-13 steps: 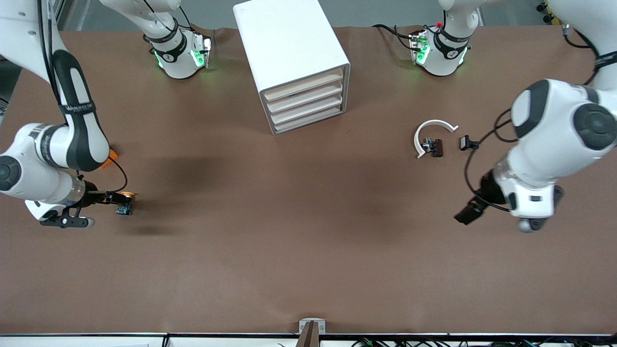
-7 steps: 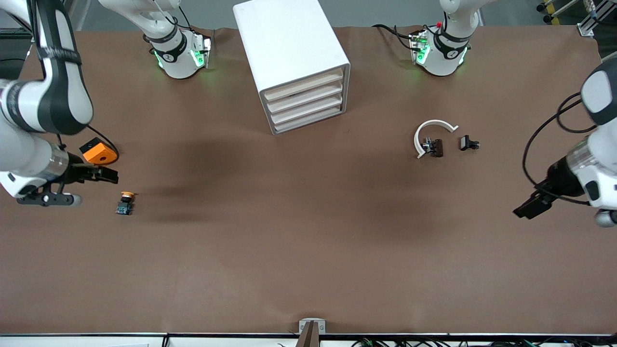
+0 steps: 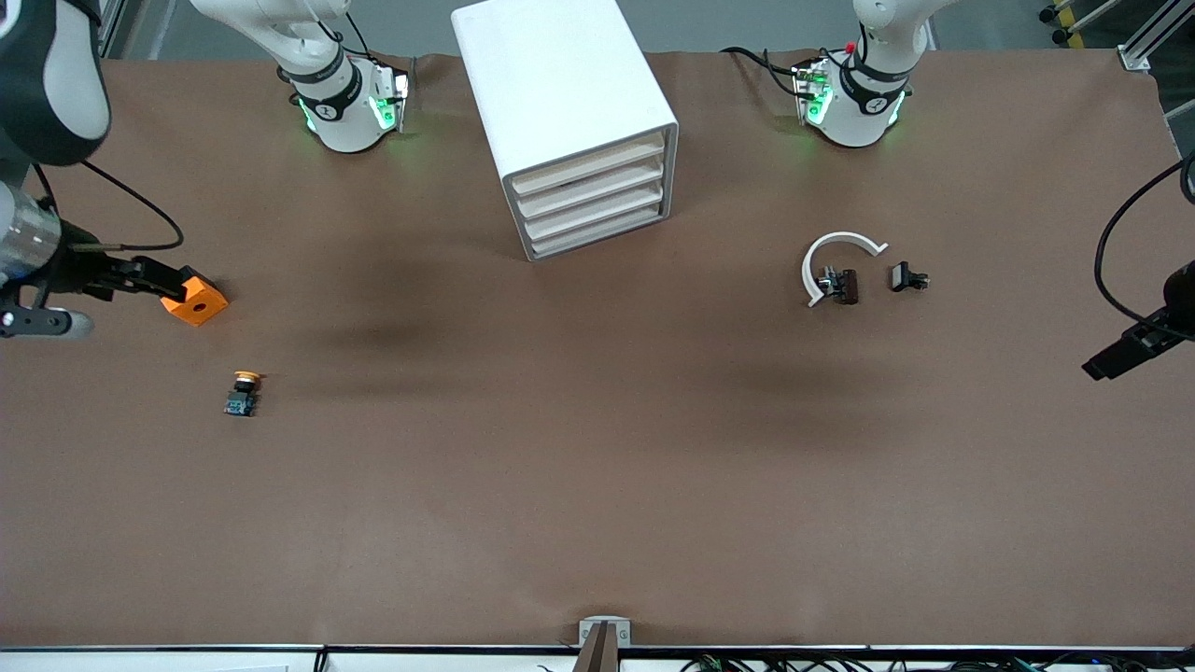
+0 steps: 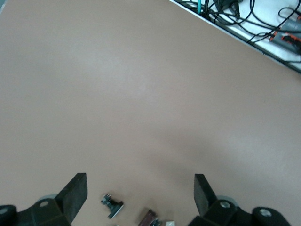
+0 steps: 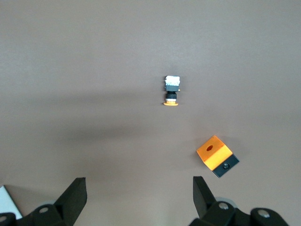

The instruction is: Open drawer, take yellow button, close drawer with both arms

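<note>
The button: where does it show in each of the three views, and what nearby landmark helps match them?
Front view: the button lies on the table toward the right arm's end, nearer to the camera than the orange block.
Right wrist view: the button sits near the middle of the picture, apart from the orange block.
Left wrist view: not in it.
Shared landmark: the orange block, seen in the front and right wrist views.

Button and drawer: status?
Left gripper and right gripper open, holding nothing. Button on table, nearer the camera than the orange block. Drawer shut. Nothing obstructing.
</note>
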### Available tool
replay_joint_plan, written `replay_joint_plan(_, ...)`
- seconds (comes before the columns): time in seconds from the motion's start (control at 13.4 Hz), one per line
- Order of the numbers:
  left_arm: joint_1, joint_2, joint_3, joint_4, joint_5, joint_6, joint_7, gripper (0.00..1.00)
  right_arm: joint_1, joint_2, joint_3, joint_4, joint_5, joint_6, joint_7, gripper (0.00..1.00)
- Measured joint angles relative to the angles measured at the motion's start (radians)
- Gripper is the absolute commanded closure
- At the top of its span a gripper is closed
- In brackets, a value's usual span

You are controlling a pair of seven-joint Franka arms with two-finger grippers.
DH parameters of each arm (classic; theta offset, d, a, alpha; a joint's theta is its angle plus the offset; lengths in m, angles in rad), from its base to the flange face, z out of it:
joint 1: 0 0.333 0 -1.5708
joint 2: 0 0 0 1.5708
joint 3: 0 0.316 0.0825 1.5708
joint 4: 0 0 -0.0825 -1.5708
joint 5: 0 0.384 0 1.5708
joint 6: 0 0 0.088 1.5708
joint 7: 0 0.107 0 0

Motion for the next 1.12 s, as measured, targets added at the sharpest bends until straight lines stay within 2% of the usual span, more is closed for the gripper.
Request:
replay_joint_plan(0.45, -0.003, -0.102, 0.008, 0.002, -0.017, -0.130, 0.182, 0.00, 0.000, -0.007, 0.001, 0.131, 0.000, -0.122, 0.000, 0.00)
replay_joint_plan(0.52, -0.028, -0.127, 0.048, 0.002, -0.053, -0.155, 0.227, 0.00, 0.000, -0.007, 0.001, 0.144, 0.000, -0.134, 0.001, 0.00)
replay_joint_plan(0.6, -0.079, -0.155, 0.117, 0.000, -0.092, -0.191, 0.272, 0.00, 0.000, -0.007, 0.000, 0.154, 0.000, -0.137, 0.001, 0.00)
replay_joint_plan(0.82, -0.262, -0.250, 0.294, -0.058, -0.148, -0.242, 0.324, 0.00, -0.001, -0.007, -0.002, 0.196, 0.000, -0.153, 0.001, 0.00)
replay_joint_plan(0.97, -0.375, -0.318, 0.362, -0.134, -0.150, -0.237, 0.324, 0.00, -0.002, -0.007, -0.005, 0.219, 0.000, -0.159, 0.001, 0.00)
replay_joint_plan(1.12, -0.442, -0.374, 0.398, -0.214, -0.150, -0.203, 0.323, 0.00, -0.002, -0.007, -0.006, 0.223, 0.000, -0.160, 0.001, 0.00)
